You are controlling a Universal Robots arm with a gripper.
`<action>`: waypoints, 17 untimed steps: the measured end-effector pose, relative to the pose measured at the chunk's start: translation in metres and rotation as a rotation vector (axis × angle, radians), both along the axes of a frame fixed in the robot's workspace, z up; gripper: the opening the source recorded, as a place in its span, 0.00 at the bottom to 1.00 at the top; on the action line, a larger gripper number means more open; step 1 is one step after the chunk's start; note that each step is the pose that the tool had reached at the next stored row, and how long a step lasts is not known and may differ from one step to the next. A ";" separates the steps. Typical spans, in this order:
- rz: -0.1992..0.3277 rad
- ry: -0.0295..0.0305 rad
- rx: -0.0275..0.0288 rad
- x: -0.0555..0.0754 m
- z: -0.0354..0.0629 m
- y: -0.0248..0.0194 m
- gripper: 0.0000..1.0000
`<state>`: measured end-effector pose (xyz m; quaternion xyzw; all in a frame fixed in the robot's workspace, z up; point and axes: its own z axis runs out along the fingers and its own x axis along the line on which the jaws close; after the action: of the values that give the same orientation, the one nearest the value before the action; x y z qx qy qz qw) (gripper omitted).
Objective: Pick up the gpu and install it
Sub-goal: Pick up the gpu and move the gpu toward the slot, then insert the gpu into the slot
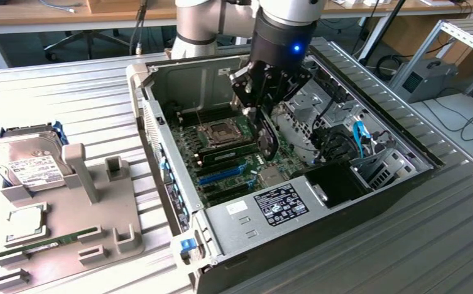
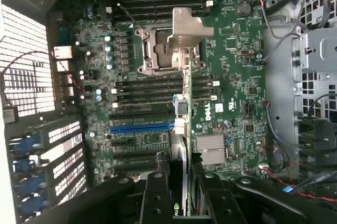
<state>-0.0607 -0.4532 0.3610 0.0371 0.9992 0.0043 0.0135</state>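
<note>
Well off to the exterior view's left of the tool, a hard drive (image 1: 26, 164) and a grey holder (image 1: 77, 226) sit on the ribbed worktop (image 1: 73, 92). Nearer to it, the open computer case (image 1: 158, 141) lies on its side, with the CPU socket (image 1: 220, 131) just beside the tool. The tool (image 1: 261, 114) hangs inside the case, its fingers (image 2: 156, 195) clamped on the gpu (image 1: 269, 147). The gpu stands on edge directly below the tool, over the motherboard (image 2: 237, 77) by the blue slot (image 2: 141, 127). Whether it touches a slot cannot be told.
</note>
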 end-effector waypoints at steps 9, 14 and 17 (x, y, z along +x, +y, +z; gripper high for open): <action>0.140 0.0000 -0.0001 0.009 -0.0012 0.0000 0.26; 0.170 0.0000 -0.0001 0.009 -0.0012 0.0000 0.26; 0.189 0.0000 -0.0001 0.009 -0.0012 0.0000 0.26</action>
<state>-0.0518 -0.4532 0.3598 -0.0574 0.9983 0.0055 0.0130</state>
